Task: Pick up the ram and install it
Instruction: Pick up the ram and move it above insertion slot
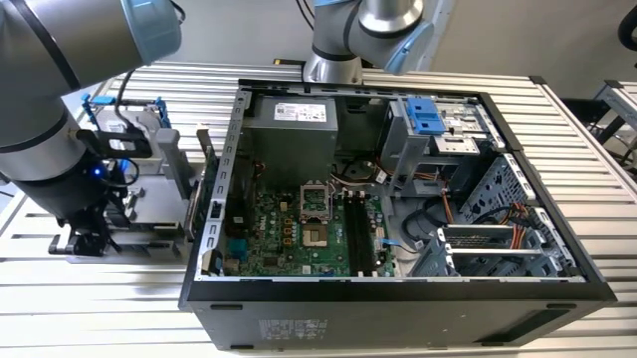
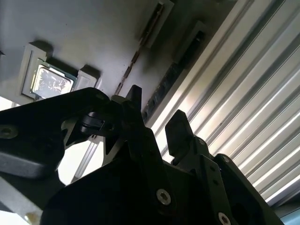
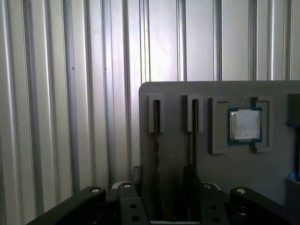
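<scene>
Exterior view: high, looking down into open computer case (image 1: 398, 313). Both wrist views: close, facing grey holder (image 3: 276, 164), sharing tool (image 3: 162, 172), processor chip (image 3: 244, 124).

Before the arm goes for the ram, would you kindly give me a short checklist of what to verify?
1. Gripper open and empty: ok, a gap shows between its jaws.
2. Ram standing on edge in the grey holder: ok.
3. Jaws centred on one stick: cannot tell.
4. Processor chip apart from the ram, in its own pocket: ok.
5. Computer case lying with its side panel off: ok.
6. Motherboard ram slots free and unlatched: cannot tell.
</scene>
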